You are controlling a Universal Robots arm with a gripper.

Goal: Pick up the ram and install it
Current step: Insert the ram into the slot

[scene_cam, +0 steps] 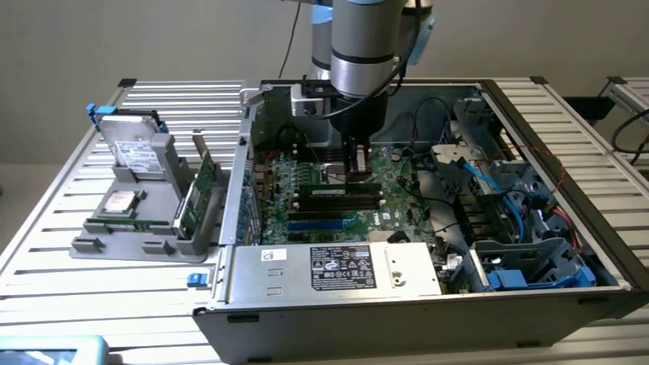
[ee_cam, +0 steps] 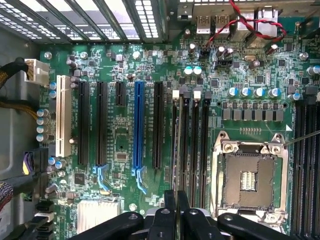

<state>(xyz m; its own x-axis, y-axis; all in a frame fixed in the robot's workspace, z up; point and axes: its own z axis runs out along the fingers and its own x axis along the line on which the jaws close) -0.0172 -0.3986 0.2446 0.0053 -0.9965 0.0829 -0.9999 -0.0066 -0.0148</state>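
The ram (scene_cam: 340,188): a long, narrow green stick, lying lengthwise along the end row of the memory slots (scene_cam: 340,204) on the motherboard, inside the open computer case (scene_cam: 406,319). Gripper (scene_cam: 355,173): directly above those slots at about the stick's mid-length, pointing straight down. Its fingers (ee_cam: 170,205) are drawn close together with only a thin gap, and appear clamped across the ram's thin edge. In the wrist view the fingertips hang over the near end of the slots, with the bare CPU socket (ee_cam: 248,175) just beside them. Parts tray (scene_cam: 121,247): well apart from the slots, outside the case on the exterior view's left. It holds drives and a wider green card (scene_cam: 206,186), neither of them touched. Progress, as judged: pickup done, carry done, and the stick lined up with its slot and either touching or entering it. Unsettled: whether the ram is pressed fully home, as the slot latches cannot be made out. The gripper has not let go.
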